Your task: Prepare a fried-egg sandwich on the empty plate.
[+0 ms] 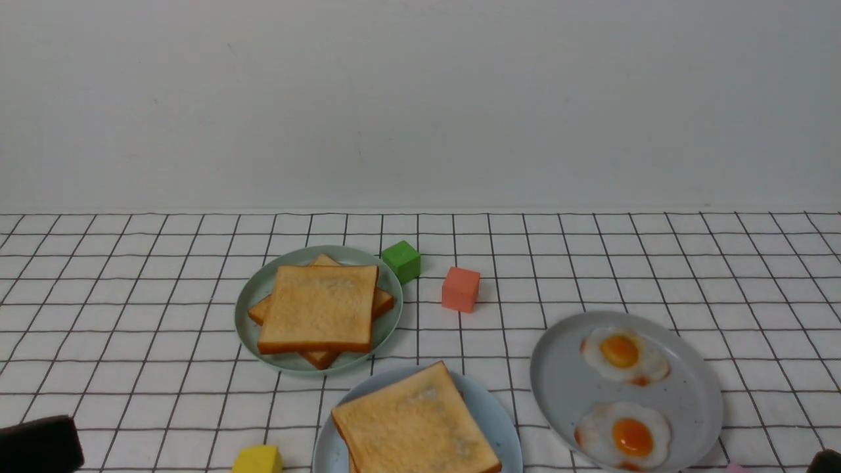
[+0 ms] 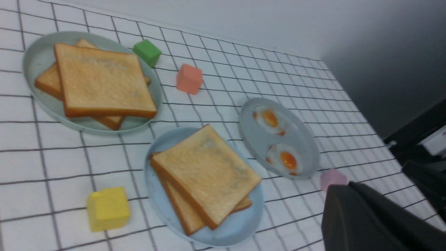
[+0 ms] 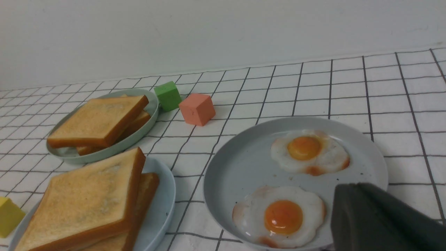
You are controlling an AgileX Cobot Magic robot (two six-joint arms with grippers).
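White cloth with a black grid covers the bench (image 1: 131, 315), under a plain pale wall. Nearest, both arms' fingers show only as dark edges: the left fingers (image 1: 39, 445) and the right fingers (image 1: 826, 460) are each closed and hold nothing. Between them, the pale-blue plate (image 1: 496, 420) carries the fried-egg sandwich (image 1: 414, 424), two toast slices stacked; no egg is visible between them. A yellow block (image 1: 257, 458) sits just beside it. A grey plate (image 1: 558, 387) holds two fried eggs (image 1: 624, 356). Farther back, a green plate (image 1: 253, 295) bears piled toast (image 1: 320, 307), near green (image 1: 401, 261) and salmon (image 1: 460, 288) blocks.
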